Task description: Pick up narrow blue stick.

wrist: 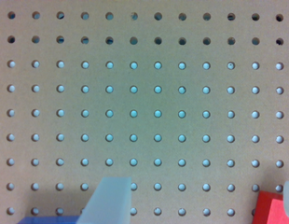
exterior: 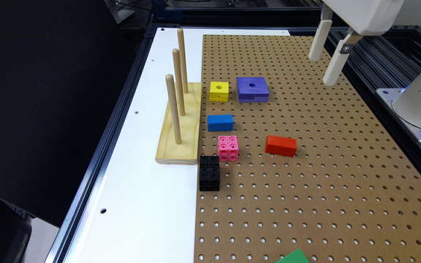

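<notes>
The narrow blue stick [exterior: 220,122] lies flat on the pegboard [exterior: 323,175], its long side running across the exterior view, just beside the wooden peg stand [exterior: 179,140] that sits at its nine o'clock. Around it, taking the stick as the centre of the dial in that view: the yellow cube [exterior: 219,91] at twelve, the purple-blue block with a centre hole [exterior: 252,89] at about one, the pink cube [exterior: 228,148] close by at six, the black block [exterior: 209,172] further out at six to seven, and the red block [exterior: 281,145] at about four, well apart. The stick touches none of them.

The claw [exterior: 325,58] hangs high over the pegboard at roughly two o'clock from the stick, well away from it, its two white fingers spread and holding nothing. In the wrist view one pale finger [wrist: 109,200] is plain, with a sliver of blue [wrist: 46,220] and a corner of red [wrist: 270,210] at the frame's edge.

The step in hand looks like the approach. To do it well, I judge the claw should travel over the stick before descending, so it does not sweep the purple-blue block on the way. The fingers should close across the stick's narrow width, which seems to leave the most room, since the peg stand crowds one short end. Come straight down, centred along the length, and watch the pink cube, which leaves little margin on that side.
</notes>
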Motion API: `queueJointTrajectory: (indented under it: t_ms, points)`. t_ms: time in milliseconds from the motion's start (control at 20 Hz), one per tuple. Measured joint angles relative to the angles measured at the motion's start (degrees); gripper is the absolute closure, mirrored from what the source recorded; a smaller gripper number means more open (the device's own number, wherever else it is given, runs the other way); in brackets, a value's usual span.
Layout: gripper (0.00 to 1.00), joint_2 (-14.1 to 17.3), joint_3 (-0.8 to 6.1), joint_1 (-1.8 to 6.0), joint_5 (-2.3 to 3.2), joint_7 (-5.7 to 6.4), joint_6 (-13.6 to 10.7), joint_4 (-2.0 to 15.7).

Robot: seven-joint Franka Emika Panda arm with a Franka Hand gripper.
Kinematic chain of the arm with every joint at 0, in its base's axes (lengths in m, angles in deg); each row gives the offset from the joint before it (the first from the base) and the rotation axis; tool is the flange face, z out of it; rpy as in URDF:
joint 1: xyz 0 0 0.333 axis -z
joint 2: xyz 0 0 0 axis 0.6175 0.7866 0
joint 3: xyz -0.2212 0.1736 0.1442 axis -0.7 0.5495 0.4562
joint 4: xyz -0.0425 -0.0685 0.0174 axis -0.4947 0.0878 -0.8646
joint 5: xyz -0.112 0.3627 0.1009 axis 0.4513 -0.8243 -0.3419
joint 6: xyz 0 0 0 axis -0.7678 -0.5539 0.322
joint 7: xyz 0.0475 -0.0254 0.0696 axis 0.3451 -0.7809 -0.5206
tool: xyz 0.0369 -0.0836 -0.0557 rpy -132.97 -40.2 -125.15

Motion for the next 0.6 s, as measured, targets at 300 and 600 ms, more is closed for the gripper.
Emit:
queueJointTrajectory:
  t_ms: [300,600]
  points:
    - [0.00,-0.02,0.00,0.19,0.00,0.00,0.09,0.52]
    - [0.00,0.36,0.02,-0.01,0.00,0.00,0.12,1.94]
